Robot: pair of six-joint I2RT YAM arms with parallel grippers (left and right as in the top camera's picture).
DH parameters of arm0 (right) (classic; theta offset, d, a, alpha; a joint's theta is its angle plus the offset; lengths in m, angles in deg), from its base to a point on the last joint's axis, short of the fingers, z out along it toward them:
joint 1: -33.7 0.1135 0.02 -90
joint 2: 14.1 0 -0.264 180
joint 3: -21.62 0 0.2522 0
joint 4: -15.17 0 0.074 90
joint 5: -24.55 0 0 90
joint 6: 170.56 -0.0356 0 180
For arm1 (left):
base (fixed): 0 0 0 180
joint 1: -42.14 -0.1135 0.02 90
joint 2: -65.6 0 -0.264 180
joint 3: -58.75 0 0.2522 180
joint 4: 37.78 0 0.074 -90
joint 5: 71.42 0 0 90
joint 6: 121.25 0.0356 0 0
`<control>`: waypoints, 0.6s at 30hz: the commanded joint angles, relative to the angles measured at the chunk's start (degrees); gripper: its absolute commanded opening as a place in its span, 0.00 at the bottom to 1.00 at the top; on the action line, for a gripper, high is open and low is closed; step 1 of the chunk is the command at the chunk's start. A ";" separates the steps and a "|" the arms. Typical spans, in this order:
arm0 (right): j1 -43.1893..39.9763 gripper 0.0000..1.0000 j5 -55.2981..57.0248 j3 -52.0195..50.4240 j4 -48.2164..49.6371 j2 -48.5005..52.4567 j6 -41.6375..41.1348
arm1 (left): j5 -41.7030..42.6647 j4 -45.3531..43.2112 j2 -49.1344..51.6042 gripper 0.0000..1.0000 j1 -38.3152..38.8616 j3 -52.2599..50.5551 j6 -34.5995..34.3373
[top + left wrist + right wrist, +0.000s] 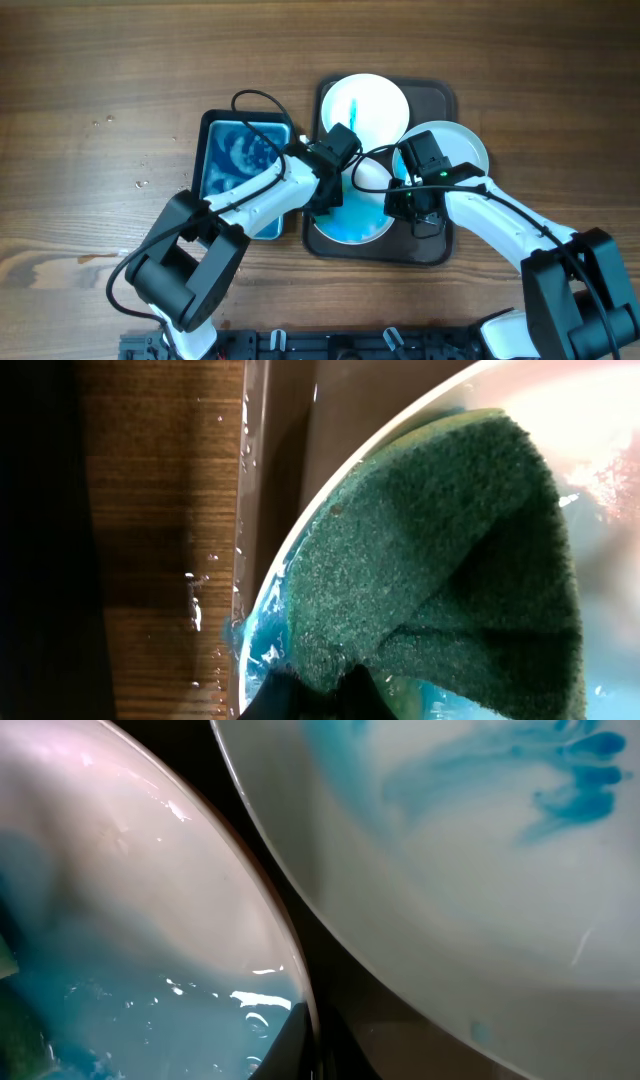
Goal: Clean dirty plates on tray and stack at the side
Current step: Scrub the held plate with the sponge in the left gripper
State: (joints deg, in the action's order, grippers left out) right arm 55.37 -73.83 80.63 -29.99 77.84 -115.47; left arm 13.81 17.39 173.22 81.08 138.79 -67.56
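The dark tray (440, 98) holds three white plates. The front plate (352, 228) is wet with blue water. The back plate (375, 100) has a blue streak. The right plate (462, 142) is partly under my right arm. My left gripper (328, 203) is shut on a green sponge (440, 560) and presses it on the front plate (590, 430). My right gripper (406, 205) is shut on that plate's right rim (285, 935). In the right wrist view a second plate (450, 850) with blue smears lies beside it.
A blue basin (240, 160) with blue water stands just left of the tray. Water drops lie on the wooden table (160, 510) by the tray's edge (280, 440). The arms' cables arch over the tray's middle.
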 commanded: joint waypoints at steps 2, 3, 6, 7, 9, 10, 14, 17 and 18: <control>-0.63 0.04 5.84 -0.59 -1.20 1.62 -1.09 | 4.07 -3.58 2.34 0.04 -2.69 -2.21 1.62; -0.63 0.04 5.84 -0.59 -1.20 1.62 -1.11 | 11.32 -6.23 2.34 0.04 -2.64 -2.25 1.60; -0.63 0.04 5.84 -0.59 -1.25 1.62 -1.09 | 23.28 -12.15 2.36 0.04 -1.75 -2.67 1.57; -0.63 0.04 5.81 -0.59 -1.27 1.62 -1.09 | 26.56 -14.10 2.36 0.04 -1.01 -2.69 1.55; -0.63 0.04 5.81 -0.59 -1.29 1.64 -1.14 | 28.13 -16.00 2.36 0.04 0.46 -2.69 1.33; -0.63 0.04 5.79 -0.59 -1.31 1.62 -1.14 | 27.91 -16.63 2.36 0.04 1.73 -2.69 1.36; -0.63 0.04 5.79 -0.59 -1.49 1.62 -1.14 | 24.26 -15.93 3.04 0.04 3.19 -2.69 1.36; -0.63 0.04 5.75 -0.59 -1.49 1.62 -1.11 | 17.75 -13.27 3.41 0.04 2.95 -2.69 1.36; -0.63 0.04 5.55 -0.59 -1.46 1.64 -1.11 | 15.32 -12.15 3.41 0.04 2.75 -2.69 1.36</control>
State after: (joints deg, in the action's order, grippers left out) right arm 54.65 -72.17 80.74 -30.89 77.82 -116.76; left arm 33.65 1.91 174.48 83.28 136.76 -66.49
